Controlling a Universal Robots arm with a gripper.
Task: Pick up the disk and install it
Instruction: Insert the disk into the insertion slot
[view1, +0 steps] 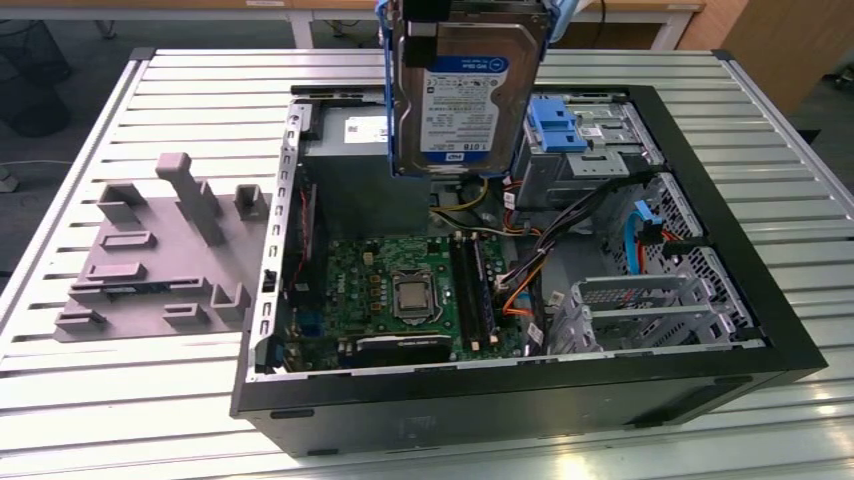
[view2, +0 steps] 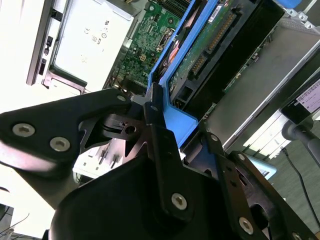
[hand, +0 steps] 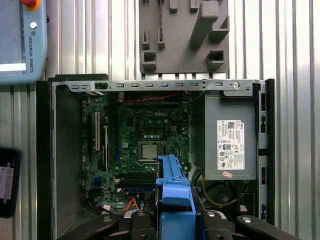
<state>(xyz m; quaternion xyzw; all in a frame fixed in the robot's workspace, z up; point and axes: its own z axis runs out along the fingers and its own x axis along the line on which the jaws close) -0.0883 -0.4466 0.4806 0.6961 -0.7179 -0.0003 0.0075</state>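
The disk (view1: 461, 95), a silver drive with a white-and-blue label in a blue plastic frame, hangs upright above the back of the open computer case (view1: 721, 370). In both wrist views my gripper (view2: 159, 117) is shut on the blue frame's end (hand: 175, 192), with black fingers (hand: 140, 220) on either side of it. The drive's green circuit side (view2: 210, 45) faces the second wrist camera. It hovers over the motherboard (hand: 145, 145), still well away from the drive bay (view1: 587, 140).
A blue plastic bracket (view1: 557, 125) sits in the drive bay. The grey power-supply box (hand: 230, 145) fills one case corner, and cables (view1: 534, 270) cross the inside. A grey fixture board (view1: 160, 250) lies on the slatted table (view1: 120, 400). A teach pendant (hand: 20, 40) rests nearby.
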